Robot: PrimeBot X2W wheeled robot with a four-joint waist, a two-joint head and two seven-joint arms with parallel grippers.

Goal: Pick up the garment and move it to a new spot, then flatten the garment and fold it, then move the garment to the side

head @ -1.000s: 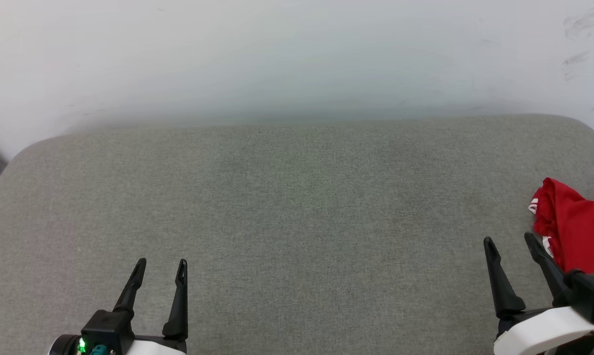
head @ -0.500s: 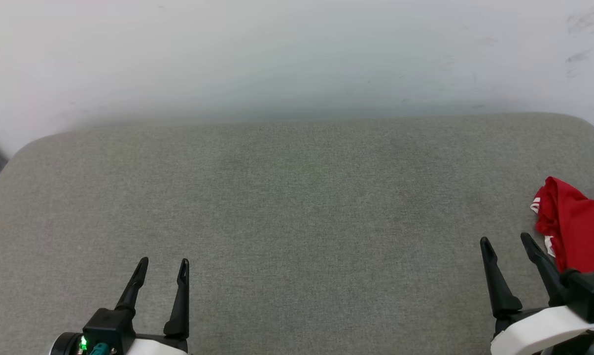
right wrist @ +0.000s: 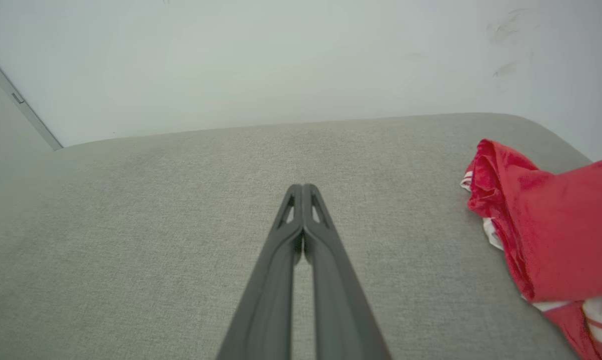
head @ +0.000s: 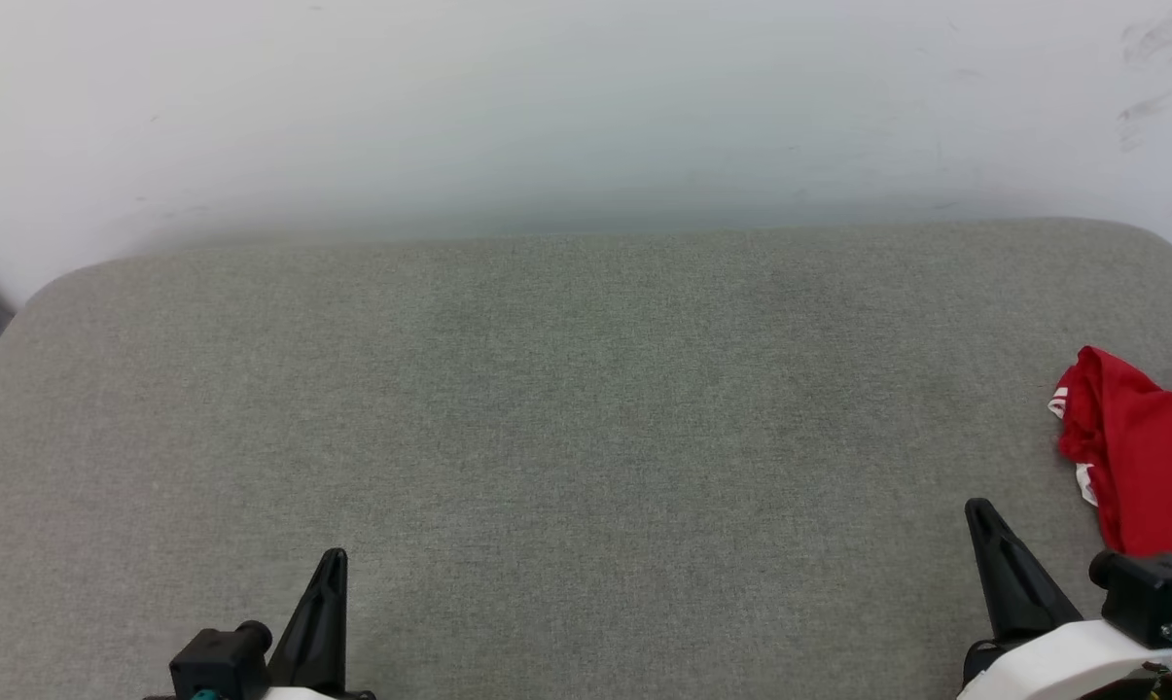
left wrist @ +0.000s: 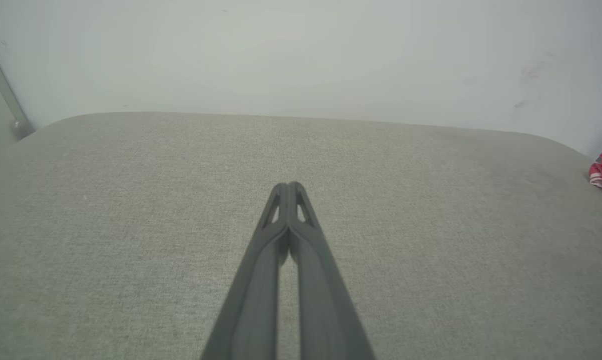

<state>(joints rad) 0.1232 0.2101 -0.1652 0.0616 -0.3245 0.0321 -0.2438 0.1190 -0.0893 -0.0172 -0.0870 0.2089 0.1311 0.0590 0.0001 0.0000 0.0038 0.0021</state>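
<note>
Grey woven-fabric padded worktop (head: pixel 586 408) with rounded far corners across the lower frame, pale scuffed white wall (head: pixel 586 107) behind, crumpled bright red jersey garment (head: pixel 1145 457) with white trim at the right edge, left jaws and right jaws both pressed closed along the bottom edge.

1. Counter (head: pixel 586 408): grey woven cloth cover, matt, with a fine, slightly rough weave.
2. Garment (head: pixel 1145 457): thin red cloth, smooth, with a faint sheen; white cloth trim at the edges.
3. Left tool (left wrist: pixel 288 187): dark plastic by the look, matt, smooth.
4. Right tool (right wrist: pixel 302 189): the same dark matt plastic, smooth.
5. Forearm shell (head: pixel 1062 661): white plastic, smooth, slightly glossy.
6. Wall (head: pixel 586 117): pale, smooth, matt, with dark scuffs at upper right.
</note>
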